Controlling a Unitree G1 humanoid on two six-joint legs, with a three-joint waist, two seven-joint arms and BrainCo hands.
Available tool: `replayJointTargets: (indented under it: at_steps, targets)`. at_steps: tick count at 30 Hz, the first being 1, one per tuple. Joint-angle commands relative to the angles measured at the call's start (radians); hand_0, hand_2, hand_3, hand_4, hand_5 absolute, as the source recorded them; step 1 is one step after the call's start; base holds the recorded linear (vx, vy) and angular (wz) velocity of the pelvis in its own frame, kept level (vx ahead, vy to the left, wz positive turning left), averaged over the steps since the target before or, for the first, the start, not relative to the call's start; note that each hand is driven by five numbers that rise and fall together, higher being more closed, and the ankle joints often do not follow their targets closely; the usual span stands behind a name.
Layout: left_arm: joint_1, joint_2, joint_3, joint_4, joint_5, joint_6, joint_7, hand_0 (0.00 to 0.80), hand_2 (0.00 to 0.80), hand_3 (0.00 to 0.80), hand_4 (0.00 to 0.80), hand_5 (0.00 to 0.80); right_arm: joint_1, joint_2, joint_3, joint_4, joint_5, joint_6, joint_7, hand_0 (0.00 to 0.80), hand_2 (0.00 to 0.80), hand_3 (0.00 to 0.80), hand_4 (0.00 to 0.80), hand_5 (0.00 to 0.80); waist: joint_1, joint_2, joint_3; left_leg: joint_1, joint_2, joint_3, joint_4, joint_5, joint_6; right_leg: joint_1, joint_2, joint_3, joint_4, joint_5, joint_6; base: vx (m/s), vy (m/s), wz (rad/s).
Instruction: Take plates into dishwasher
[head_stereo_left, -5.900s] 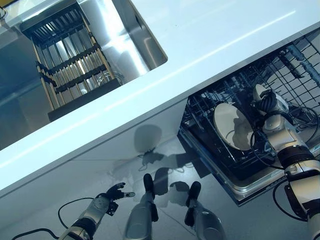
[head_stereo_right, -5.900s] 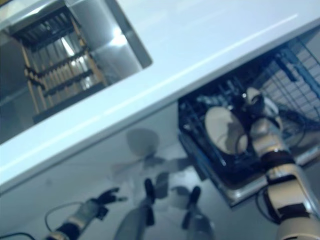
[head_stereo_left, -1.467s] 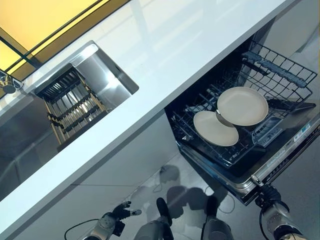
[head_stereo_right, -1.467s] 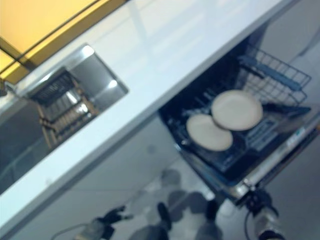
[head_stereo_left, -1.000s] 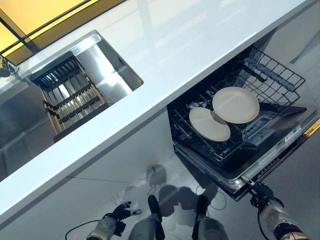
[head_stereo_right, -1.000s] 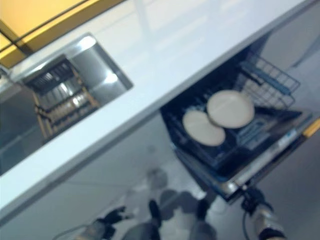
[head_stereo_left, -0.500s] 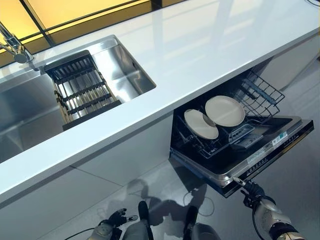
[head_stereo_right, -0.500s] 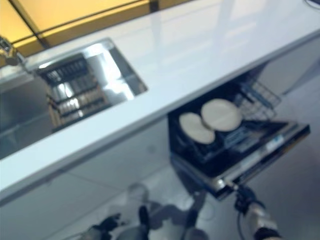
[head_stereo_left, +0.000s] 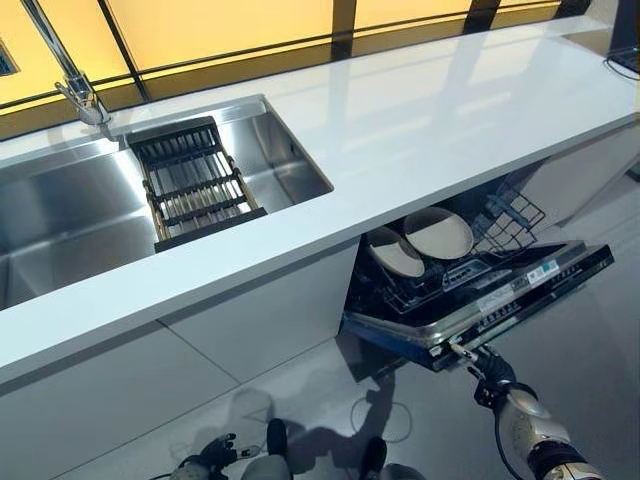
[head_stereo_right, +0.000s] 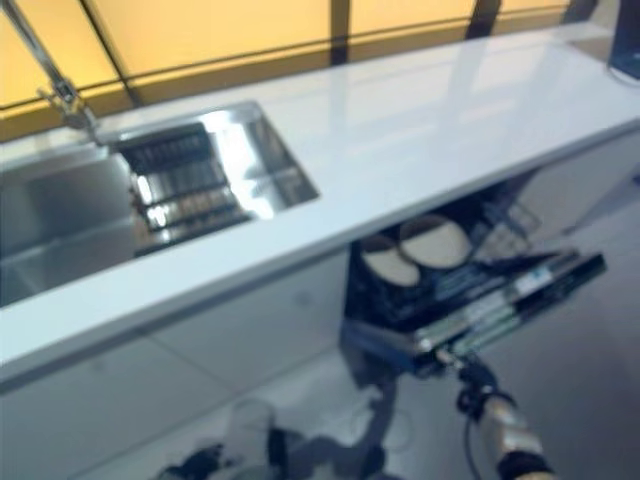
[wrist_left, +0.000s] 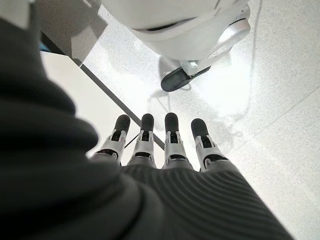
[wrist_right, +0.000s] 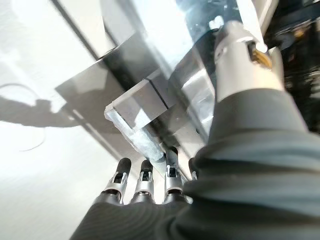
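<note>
Two cream plates (head_stereo_left: 395, 252) (head_stereo_left: 438, 232) stand side by side in the dishwasher's lower rack (head_stereo_left: 503, 216), partly tucked under the white counter (head_stereo_left: 420, 120). The dishwasher door (head_stereo_left: 500, 295) hangs partly raised. My right hand (head_stereo_left: 487, 368) is under the door's front edge; in the right wrist view its straight fingers (wrist_right: 145, 180) lie against the door's underside (wrist_right: 135, 107), and the thumb (wrist_right: 235, 50) reaches up beside the edge. My left hand (head_stereo_left: 210, 455) hangs low by the floor, fingers (wrist_left: 170, 137) straight, holding nothing.
A steel sink (head_stereo_left: 60, 215) with a dark slatted rack (head_stereo_left: 190, 180) and a faucet (head_stereo_left: 70, 75) sits at the counter's left. White cabinet fronts (head_stereo_left: 200, 350) run below the counter. Grey floor spreads in front of the dishwasher.
The camera has risen and swung, so the whole picture has shifted. The dishwasher door has tilted upward with my right hand beneath its front edge. The left hand stays low.
</note>
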Motion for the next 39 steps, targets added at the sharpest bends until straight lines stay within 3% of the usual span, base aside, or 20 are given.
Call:
replayJointTargets:
  at_steps: [1, 10, 33, 39]
  targets:
    - [-0.052, 0.026, -0.048, -0.005, -0.005, -0.004, 0.004, 0.000, 0.000, 0.000, 0.000, 0.000, -0.289, 0.164, 0.047, -0.150, -0.008, -0.101, 0.124, 0.000, 0.000, 0.000, 0.000, 0.000, 0.105, 0.014, 0.002, 0.046, -0.106, 0.027, 0.085, -0.208, 0.138, -0.014, -0.072, 0.016, 0.330, -0.146, -0.013, 0.048, 0.065, 0.02]
    - [-0.064, 0.032, -0.037, 0.006, 0.004, -0.002, 0.005, 0.000, 0.000, 0.000, 0.000, 0.000, -0.297, 0.177, 0.053, -0.170, 0.001, -0.136, 0.130, 0.000, 0.000, 0.000, 0.000, 0.000, 0.114, 0.008, -0.002, 0.038, -0.114, 0.030, 0.094, -0.227, 0.158, -0.030, -0.085, 0.014, 0.356, -0.108, 0.003, 0.025, 0.028, 0.04]
    - [-0.062, 0.033, -0.030, 0.017, 0.011, -0.011, 0.004, 0.000, 0.000, 0.000, 0.000, 0.000, -0.294, 0.185, 0.058, -0.168, -0.033, -0.134, 0.118, 0.000, 0.000, 0.000, 0.000, 0.000, 0.123, 0.012, -0.024, 0.050, -0.128, 0.026, 0.063, -0.230, 0.173, -0.041, -0.100, -0.003, 0.371, -0.082, 0.017, 0.002, 0.009, 0.16]
    - [-0.057, 0.032, -0.024, 0.009, 0.002, -0.013, -0.013, 0.000, 0.000, 0.000, 0.000, 0.000, -0.276, 0.150, 0.092, -0.144, -0.285, -0.107, 0.044, 0.000, 0.000, 0.000, 0.000, 0.000, 0.120, 0.007, -0.033, 0.056, -0.132, 0.028, 0.050, -0.230, 0.178, -0.049, -0.107, -0.001, 0.386, -0.072, 0.026, -0.015, 0.060, 0.02]
